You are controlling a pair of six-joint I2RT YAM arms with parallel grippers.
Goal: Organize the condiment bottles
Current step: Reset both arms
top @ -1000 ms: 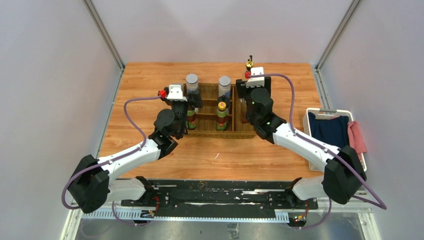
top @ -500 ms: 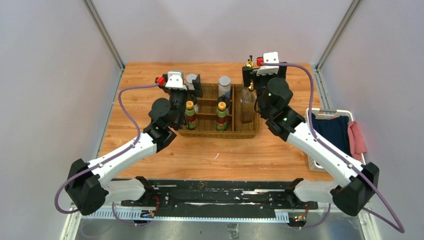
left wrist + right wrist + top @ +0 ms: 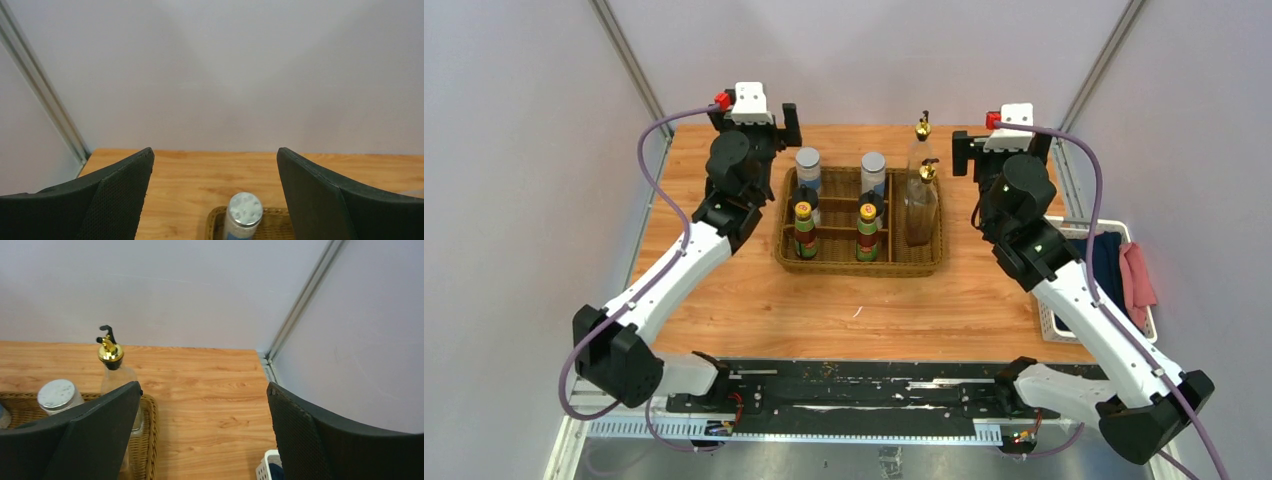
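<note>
- Both arms have pulled up and out of the wicker basket [image 3: 856,268] since a second ago. The left arm [image 3: 724,195] now sits off its far-left corner and the right arm [image 3: 1029,235] off its far-right side.
- Left jaws are spread wide with nothing between them, raised behind the basket over the table [image 3: 724,300].
- Right jaws are wide apart too and empty, and between them only table and wall show.
- Over at the right edge there's a white basket [image 3: 1048,228] holding a navy cloth [image 3: 1079,262] and a pink cloth [image 3: 1136,275], well apart from the bottles.
- With the arms out to the sides, every bottle top shows from above.
- The condiment bottles stand upright in the wicker basket at mid-table.
- Left column, far to near: a grey-lidded jar [image 3: 808,160], a black-capped bottle [image 3: 806,195], then a yellow-capped bottle [image 3: 804,225] with a green-red label.
- The middle column matches it: a second grey-lidded jar [image 3: 873,163], a second black-capped bottle [image 3: 873,200], and a second yellow-capped bottle [image 3: 867,225].
- In the right compartment is a gold-topped bottle [image 3: 919,210] holding brown liquid.
- Behind it is a clear gold-topped bottle [image 3: 922,130] with a black spout. From the right wrist it looks just inside the far-right rim.
</note>
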